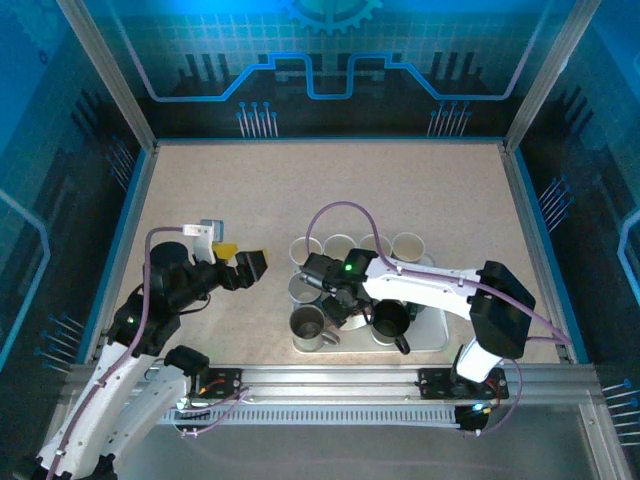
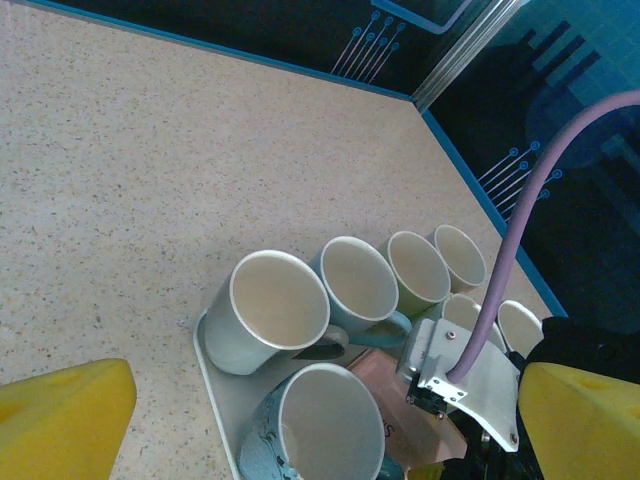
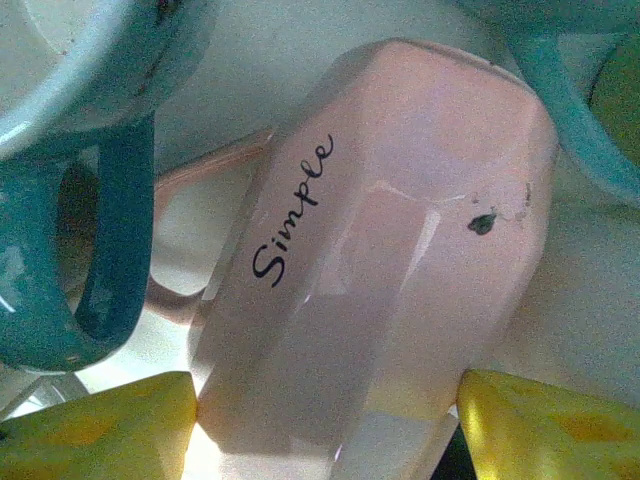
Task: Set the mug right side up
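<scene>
Looking down my right wrist cam, I see my right gripper [image 3: 325, 425] astride the pale pink faceted ceramic mug [image 3: 380, 200] w/ "Simple" lettered on its side. One yellow fingertip [image 3: 100, 425] sits at 7 o'clock and the other at 5 o'clock. Both are beside the mug's flanks, but I'm not pinching it yet. Its side faces the cam and its handle sticks out at 9 o'clock. Can't tell which end is the rim. A teal glazed mug handle [image 3: 110, 230] is just beside it, also at 9 o'clock.

From the top cam, the right gripper [image 1: 335, 300] reaches into the middle of the white rectangular tray [image 1: 435, 335], approx 5 o'clock from centre of the speckled beige tabletop [image 1: 250, 190]. Pale round mugs [image 1: 340, 245] stand rim-up along the tray's 12 o'clock edge. Two dark mugs [image 1: 308, 322] are at its 6 o'clock edge.

My left gripper [image 1: 250, 263] hangs at 9 o'clock of the tray, apart from it, fingers spread wide w/ nothing between them.
</scene>
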